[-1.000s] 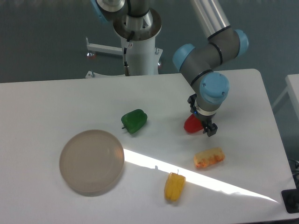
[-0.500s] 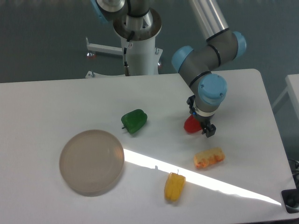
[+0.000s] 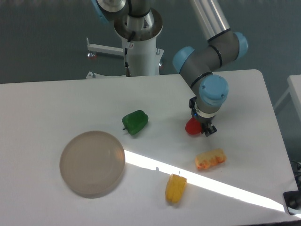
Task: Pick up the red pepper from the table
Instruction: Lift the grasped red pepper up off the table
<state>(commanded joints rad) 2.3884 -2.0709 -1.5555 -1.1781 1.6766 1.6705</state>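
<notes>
On the large flat white table [image 3: 42,103] with rounded corners, the round translucent grey-brown plastic disc [image 3: 92,163] lay at the left exactly where it had been a second earlier, and the glossy green bell pepper [image 3: 135,122] to its upper right had not shifted either. Nearer the front edge, the small yellow pepper [image 3: 175,188] with its thin stem stayed in the bright diagonal stripe of sunlight, and the pale orange-and-white lumpy oblong item [image 3: 210,159] to its right was likewise unmoved. The small glossy bright-red bell pepper [image 3: 191,127] had not shifted over the past second either, and much of its red surface showed, part of it hidden under the grey-and-blue wrist. The black two-finger gripper [image 3: 201,127] had stayed in the same place in the picture as well, its fingers closed against the red pepper's right side, one dark fingertip [image 3: 209,131] showing just beyond it. Whether the red pepper still touched the table could not be told from this view. No brand, label or writing could be read on anything in view.
</notes>
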